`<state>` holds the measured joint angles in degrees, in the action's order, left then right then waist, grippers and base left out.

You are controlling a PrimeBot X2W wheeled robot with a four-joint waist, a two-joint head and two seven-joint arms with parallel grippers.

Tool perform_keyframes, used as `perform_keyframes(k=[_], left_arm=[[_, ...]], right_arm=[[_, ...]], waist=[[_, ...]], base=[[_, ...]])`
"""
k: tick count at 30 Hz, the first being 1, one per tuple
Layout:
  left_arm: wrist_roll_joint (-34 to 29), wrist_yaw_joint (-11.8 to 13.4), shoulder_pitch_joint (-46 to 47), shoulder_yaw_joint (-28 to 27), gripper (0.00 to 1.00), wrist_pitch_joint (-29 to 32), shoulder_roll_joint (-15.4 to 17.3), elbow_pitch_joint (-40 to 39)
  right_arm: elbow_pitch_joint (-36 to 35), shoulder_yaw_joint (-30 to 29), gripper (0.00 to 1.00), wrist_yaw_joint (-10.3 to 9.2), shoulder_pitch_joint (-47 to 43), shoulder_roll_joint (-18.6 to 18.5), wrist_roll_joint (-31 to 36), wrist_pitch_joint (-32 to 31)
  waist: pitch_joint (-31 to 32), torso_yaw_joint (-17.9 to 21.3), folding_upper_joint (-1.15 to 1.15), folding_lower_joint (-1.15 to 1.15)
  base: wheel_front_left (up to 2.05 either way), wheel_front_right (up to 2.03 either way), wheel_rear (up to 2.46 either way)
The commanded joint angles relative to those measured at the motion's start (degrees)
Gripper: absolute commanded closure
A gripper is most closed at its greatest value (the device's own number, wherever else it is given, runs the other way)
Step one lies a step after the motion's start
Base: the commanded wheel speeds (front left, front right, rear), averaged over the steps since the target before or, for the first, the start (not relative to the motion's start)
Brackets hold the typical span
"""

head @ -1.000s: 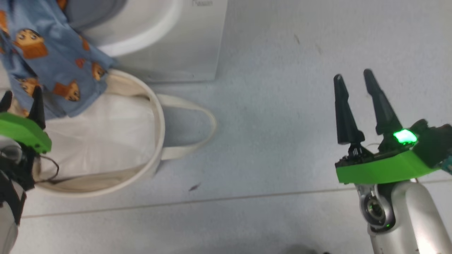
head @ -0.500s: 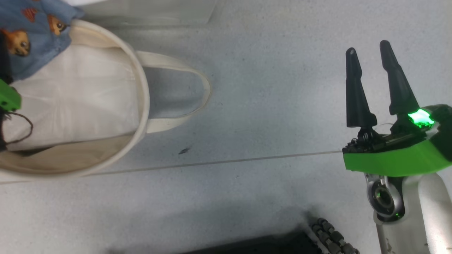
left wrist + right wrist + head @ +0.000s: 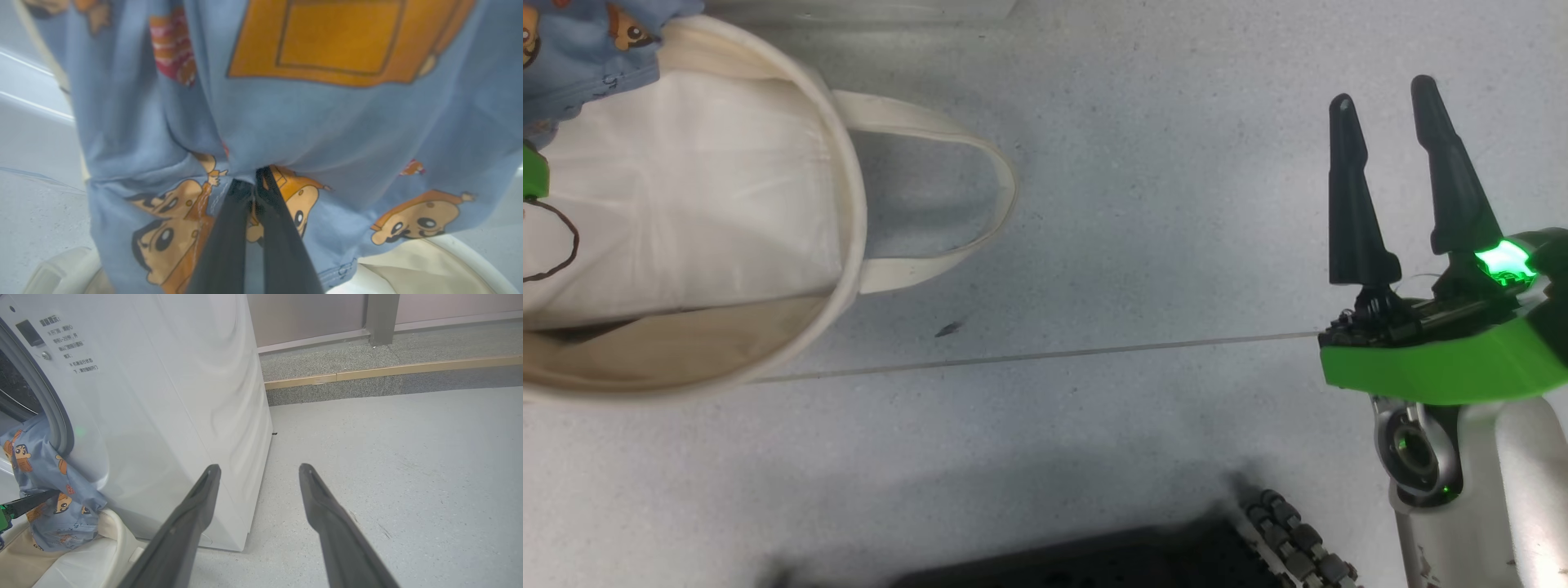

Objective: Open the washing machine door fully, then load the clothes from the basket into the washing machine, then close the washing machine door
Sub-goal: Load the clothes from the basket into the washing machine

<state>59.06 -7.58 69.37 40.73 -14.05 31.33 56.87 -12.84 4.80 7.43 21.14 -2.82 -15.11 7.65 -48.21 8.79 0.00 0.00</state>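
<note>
Closed just now: the left gripper [image 3: 255, 175] was clamped on the clothes [image 3: 327, 122].
Limp, light fabric was draped from the washing machine [image 3: 163, 396] over the basket [image 3: 845, 204], upper left of the head view; a bunched fold was judged the surest hold. The right gripper [image 3: 1380, 90] was left parted, empty.

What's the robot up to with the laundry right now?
The left gripper is shut on the blue cartoon-print garment, which drapes from the drum opening of the washing machine down onto the basket. The right gripper is open and holds nothing, hanging over the floor beside the machine. The garment is only partly in the drum, so loading isn't done yet.
</note>
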Motion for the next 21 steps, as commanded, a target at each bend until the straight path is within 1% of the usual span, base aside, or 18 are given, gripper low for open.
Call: perform_keyframes(k=[1,4,10,15,21], left_arm=[[0.32,0.09,0.83,-0.85,1.00,-0.75,4.26,-1.07],[0.05,0.09,0.55,-0.76,1.00,-0.91,5.36,-3.85],[-2.37,0.09,-1.97,-2.86,1.00,-0.93,5.97,-7.39],[-5.69,0.09,-5.21,-6.94,1.00,-0.94,6.51,-12.03],[-11.41,0.09,-9.19,-11.64,1.00,-0.95,7.12,-17.59]], right_arm=[[-1.86,0.98,0.00,0.06,-1.01,-0.06,0.54,0.10],[-1.58,0.76,0.00,0.06,-1.20,-0.06,0.75,0.08],[-1.08,0.55,0.00,0.06,-1.51,-0.06,1.01,-0.06],[-0.21,0.67,0.00,0.06,-1.67,-0.06,1.05,-0.17],[1.24,0.97,0.00,0.06,-2.19,-0.06,0.94,-0.24]], waist=[[0.30,-0.06,0.00,0.00],[1.23,-0.33,0.00,0.00],[2.88,-0.91,0.00,0.00],[5.06,-1.58,0.00,0.00],[8.01,-2.11,0.00,0.00]], base=[[0.00,0.00,0.00],[0.00,0.00,0.00],[0.00,0.00,0.00],[0.00,0.00,0.00],[0.00,0.00,0.00]])
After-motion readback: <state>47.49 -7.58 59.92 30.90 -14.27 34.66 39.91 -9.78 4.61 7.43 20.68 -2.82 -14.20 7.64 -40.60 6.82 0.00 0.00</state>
